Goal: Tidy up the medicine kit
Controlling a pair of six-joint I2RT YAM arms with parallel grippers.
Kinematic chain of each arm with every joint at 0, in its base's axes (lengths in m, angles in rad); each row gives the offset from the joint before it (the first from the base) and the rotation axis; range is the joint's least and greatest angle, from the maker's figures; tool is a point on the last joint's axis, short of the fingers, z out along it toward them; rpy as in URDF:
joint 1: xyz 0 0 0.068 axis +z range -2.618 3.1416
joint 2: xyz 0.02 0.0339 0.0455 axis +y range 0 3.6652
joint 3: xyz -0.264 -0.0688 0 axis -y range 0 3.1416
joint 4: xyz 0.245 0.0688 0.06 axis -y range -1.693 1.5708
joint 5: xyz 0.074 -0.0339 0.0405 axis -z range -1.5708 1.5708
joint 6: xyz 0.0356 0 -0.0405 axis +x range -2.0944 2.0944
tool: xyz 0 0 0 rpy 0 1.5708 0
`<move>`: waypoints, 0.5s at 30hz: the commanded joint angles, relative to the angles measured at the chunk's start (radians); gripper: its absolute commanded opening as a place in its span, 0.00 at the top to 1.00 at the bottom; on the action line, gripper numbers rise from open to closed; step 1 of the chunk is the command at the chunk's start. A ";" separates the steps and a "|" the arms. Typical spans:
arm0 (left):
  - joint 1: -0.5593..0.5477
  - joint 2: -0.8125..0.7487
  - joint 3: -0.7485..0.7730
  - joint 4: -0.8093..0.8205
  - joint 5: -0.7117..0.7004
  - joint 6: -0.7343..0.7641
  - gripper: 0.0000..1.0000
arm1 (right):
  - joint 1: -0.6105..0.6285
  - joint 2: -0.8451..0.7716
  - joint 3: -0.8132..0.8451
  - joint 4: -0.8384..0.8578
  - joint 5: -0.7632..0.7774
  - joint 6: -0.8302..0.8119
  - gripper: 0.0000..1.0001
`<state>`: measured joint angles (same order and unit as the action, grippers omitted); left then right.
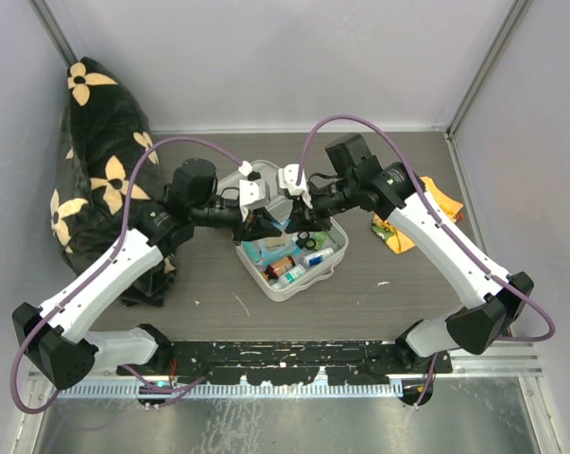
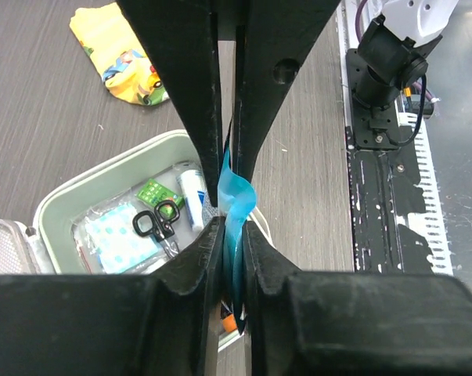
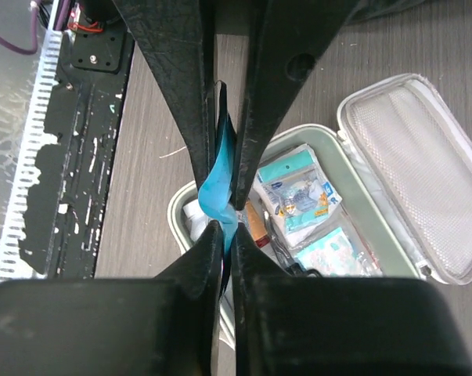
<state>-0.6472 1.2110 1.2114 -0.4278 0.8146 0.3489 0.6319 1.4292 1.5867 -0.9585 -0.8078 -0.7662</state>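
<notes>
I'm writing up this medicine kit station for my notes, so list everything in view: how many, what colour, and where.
medicine kit: one, pale grey-white, table centre, lid open
scissors: one, black handles, inside kit
packets: several, blue-white and green, inside kit
tube: one, white, inside kit
thin blue item: blue, pinched edge-on over the kit; one piece or two, cannot tell
patterned cloth: one, yellow-orange, right of kit
floral cloth: one, black with cream flowers, far left
table: one, dark wood-grain
left gripper: one, black, shut on thin blue item
right gripper: one, black, shut on thin blue item
</notes>
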 commanded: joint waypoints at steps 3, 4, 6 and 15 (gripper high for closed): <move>-0.001 -0.059 -0.023 0.020 -0.018 0.008 0.70 | 0.003 -0.058 0.000 0.013 0.051 -0.078 0.99; 0.002 -0.063 -0.026 0.020 -0.024 0.007 0.65 | 0.003 -0.067 -0.008 0.017 0.067 -0.084 0.99; 0.012 -0.074 -0.027 0.021 -0.036 0.001 0.54 | 0.003 -0.082 -0.025 0.024 0.088 -0.098 0.99; 0.092 -0.114 -0.005 -0.010 -0.288 -0.058 0.08 | -0.006 -0.156 -0.095 0.056 0.162 -0.127 0.99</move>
<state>-0.5816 1.1267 1.1809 -0.4400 0.7052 0.3393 0.6338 1.3293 1.5005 -0.9543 -0.6815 -0.8669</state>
